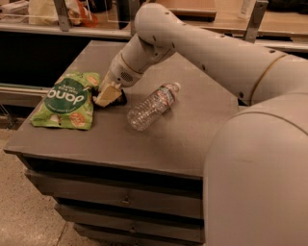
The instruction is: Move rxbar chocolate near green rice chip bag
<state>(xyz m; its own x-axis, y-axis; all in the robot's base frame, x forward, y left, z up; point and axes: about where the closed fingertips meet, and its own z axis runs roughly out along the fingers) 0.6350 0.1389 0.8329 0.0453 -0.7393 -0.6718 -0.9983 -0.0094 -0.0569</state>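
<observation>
The green rice chip bag [68, 100] lies flat at the left of the grey cabinet top [192, 139], its dark-green circle with white lettering facing up. My gripper [108, 95] is down at the bag's right edge, low over the top. It is letting go of the rxbar chocolate [120, 99], a small black wrapper of which only a dark end shows past the gripper's right side. The bar is right beside the bag, almost touching it.
A clear plastic water bottle [153, 105] lies on its side just right of the gripper. My arm reaches in from the upper right. A shelf with goods [57, 12] runs behind the cabinet. The cabinet's front edge and drawers [125, 199] are below.
</observation>
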